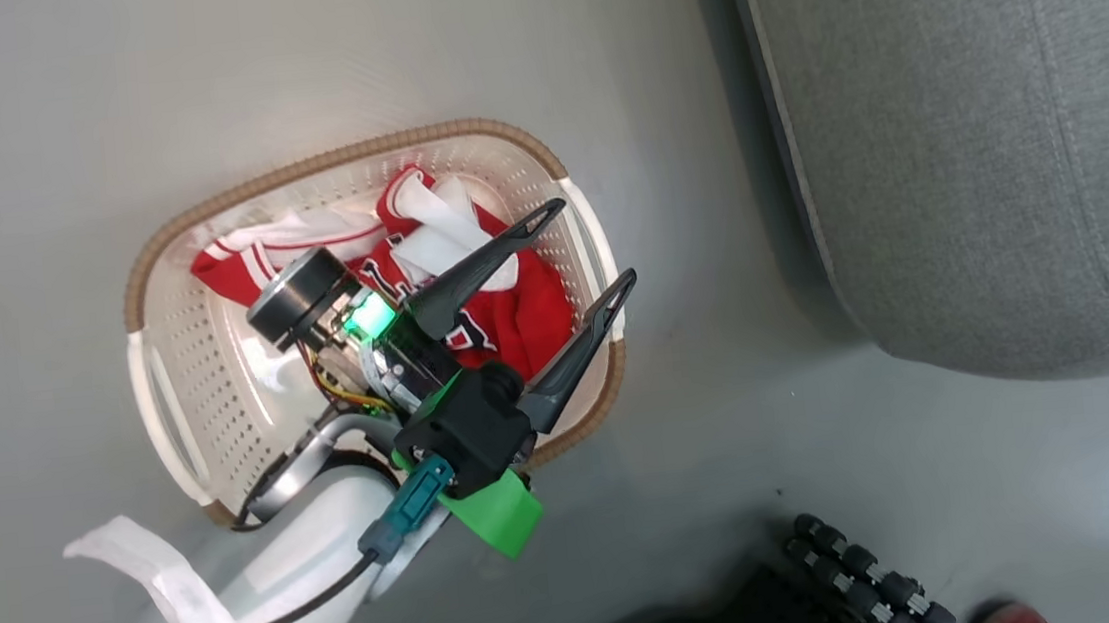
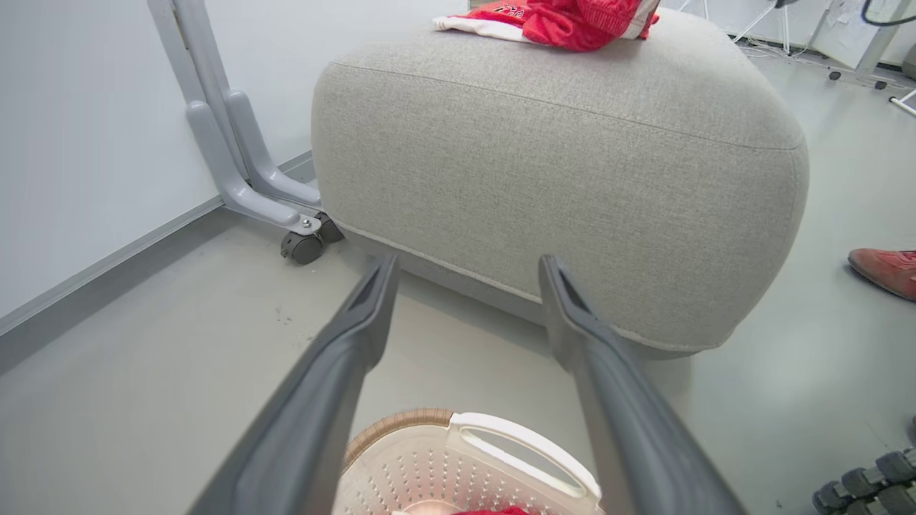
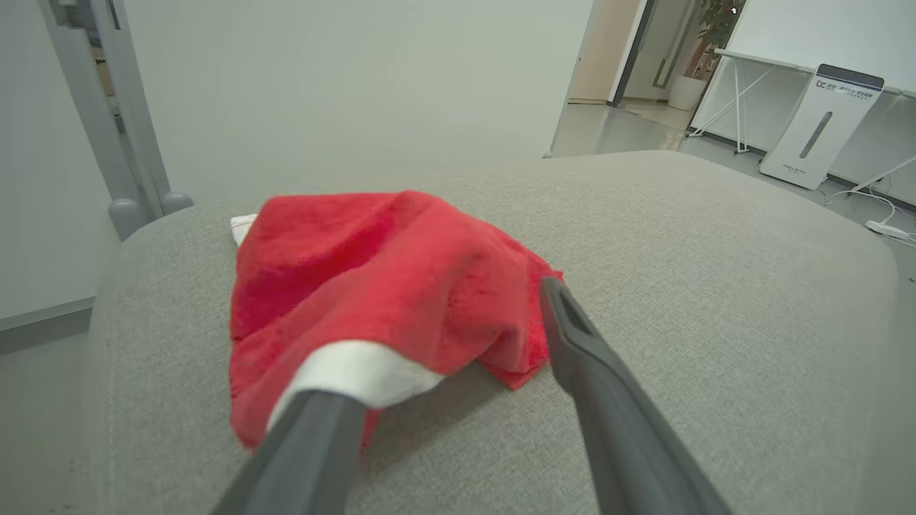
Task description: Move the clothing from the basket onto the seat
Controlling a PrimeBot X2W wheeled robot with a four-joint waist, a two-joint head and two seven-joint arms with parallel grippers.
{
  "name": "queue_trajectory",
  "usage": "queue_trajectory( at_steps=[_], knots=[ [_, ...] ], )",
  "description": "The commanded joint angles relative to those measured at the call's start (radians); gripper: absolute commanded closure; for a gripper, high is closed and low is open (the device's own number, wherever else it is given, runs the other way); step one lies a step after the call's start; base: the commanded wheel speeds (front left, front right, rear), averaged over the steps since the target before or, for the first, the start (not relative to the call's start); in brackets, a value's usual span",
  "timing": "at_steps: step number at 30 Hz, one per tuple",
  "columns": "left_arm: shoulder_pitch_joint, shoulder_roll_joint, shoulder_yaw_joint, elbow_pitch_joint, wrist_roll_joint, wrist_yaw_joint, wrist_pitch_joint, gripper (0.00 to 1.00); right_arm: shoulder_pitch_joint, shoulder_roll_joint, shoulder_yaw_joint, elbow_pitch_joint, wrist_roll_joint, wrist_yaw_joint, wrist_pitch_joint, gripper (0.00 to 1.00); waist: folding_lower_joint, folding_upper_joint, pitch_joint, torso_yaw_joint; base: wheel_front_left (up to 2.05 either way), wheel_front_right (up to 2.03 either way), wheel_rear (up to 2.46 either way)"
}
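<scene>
On the floor (image 1: 48, 145), clothing (image 1: 537, 315) in the basket (image 1: 209, 382) lies beneath the spread left end effector (image 1: 595, 239)

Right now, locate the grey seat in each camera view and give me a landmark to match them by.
Head view: the seat is at the upper right, right of the basket.
Left wrist view: the seat is centre and top, with the basket at the bottom edge.
Right wrist view: the seat spans the middle, under the red garment.
Shared landmarks: the basket links head and left wrist; the red garment links both wrist views.
</scene>
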Motion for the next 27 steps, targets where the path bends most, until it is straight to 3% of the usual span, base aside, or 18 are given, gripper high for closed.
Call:
queue_trajectory(
  at_steps=[1, 6, 13, 21, 27],
  knots=[
    [0.022, -0.017, 0.004, 0.018, -0.005, 0.015, -0.02, 0.0, 0.055, 0.011, -0.011, -0.038, 0.003, -0.002, -0.002, 0.0, -0.0001, 0.0, -0.075, 0.024, 0.0, 0.0, 0.0],
    [0.079, -0.068, 0.035, 0.092, -0.062, 0.046, -0.064, 0.0, 0.229, 0.082, 0.073, -0.175, -0.013, -0.002, -0.002, 0.0, -0.0001, 0.0, -0.184, 0.053, 0.0, 0.0, 0.0],
    [0.196, -0.149, 0.131, 0.102, -0.117, 0.057, -0.071, 0.0, 0.356, 0.116, 0.236, -0.199, -0.06, -0.002, -0.002, 0.0, -0.0001, 0.0, -0.352, 0.119, 0.0, 0.0, 0.0],
    [0.353, -0.243, 0.291, 0.111, -0.102, 0.041, -0.07, 0.0, 0.418, 0.092, 0.433, -0.153, -0.118, -0.002, -0.002, 0.0, -0.0001, 0.0, -0.519, 0.228, 0.0, 0.0, 0.0],
    [0.458, -0.279, 0.418, 0.093, -0.048, 0.044, -0.069, 0.0, 0.451, 0.085, 0.564, -0.175, -0.117, -0.002, -0.002, 0.0, -0.0001, 0.0, -0.597, 0.286, 0.0, 0.0, 0.0]
  ],
)
